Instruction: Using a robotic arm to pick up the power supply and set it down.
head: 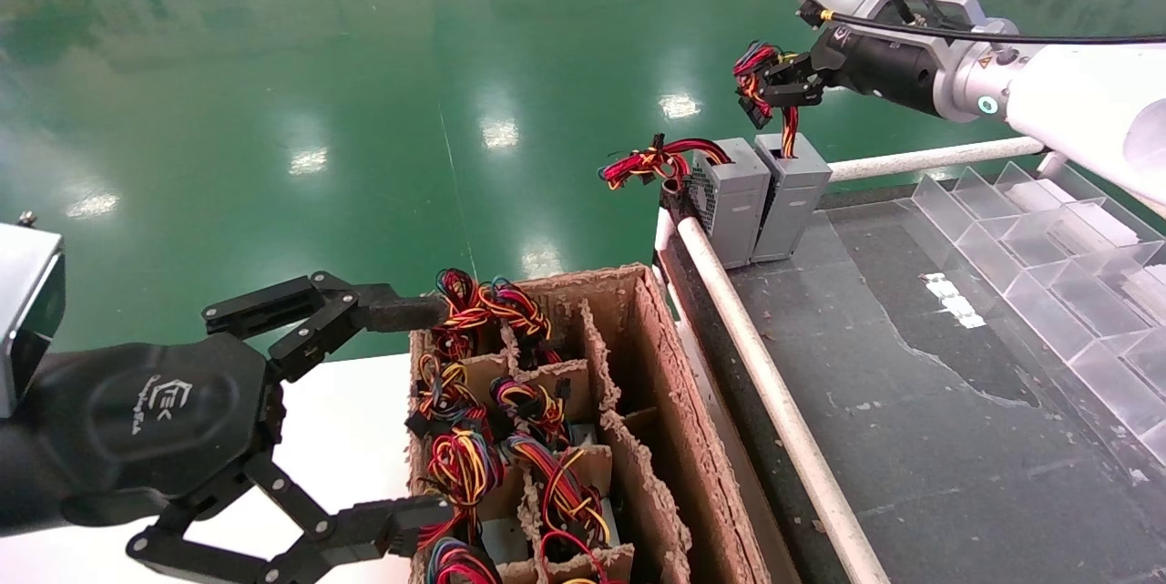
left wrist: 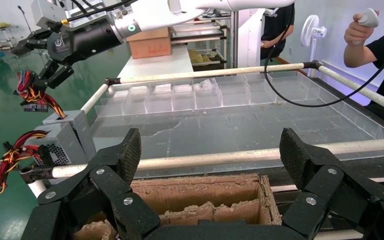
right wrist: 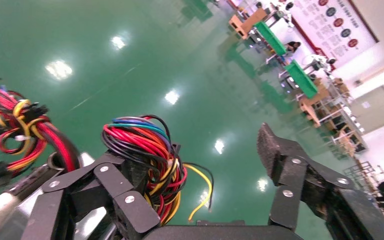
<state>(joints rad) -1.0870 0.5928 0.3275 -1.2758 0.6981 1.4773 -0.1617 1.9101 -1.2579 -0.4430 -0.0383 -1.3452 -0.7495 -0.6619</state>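
Grey metal power supply (head: 792, 197) stands upright at the far corner of the dark work surface (head: 956, 402), touching a like grey box (head: 733, 201) on its left. Head view: right gripper (head: 763, 87) of the robotic arm (head: 1048, 101) hovers directly above the power supply, its wire bundle (head: 756, 74) rising up beside the fingers. Green ring lit on the arm. Neighbouring box's mostly red bundle (head: 651, 163) trails out past the white rail (head: 774, 393). Left gripper (head: 364, 420) sits low and near, fingers spread wide, just beside a cardboard divider box (head: 638, 438) packed with more wire bundles. Clear plastic trays (head: 1075, 274) lie below the right arm's forearm.

Left wrist view: left gripper (left wrist: 210, 160) fingers wide apart, cardboard box (left wrist: 200, 200) under them. Beyond, right gripper (left wrist: 42, 82) above the power supply (left wrist: 75, 127), bundle (left wrist: 30, 92) hanging at its fingertips. A person's hand (left wrist: 360, 27) holds a controller in the background.

Right wrist view: right gripper (right wrist: 200, 165) fingers stand clearly apart; one finger (right wrist: 115, 185) presses against the wire bundle (right wrist: 150, 160), the other finger (right wrist: 285, 165) well clear of it. Second bundle (right wrist: 20, 125) beside.
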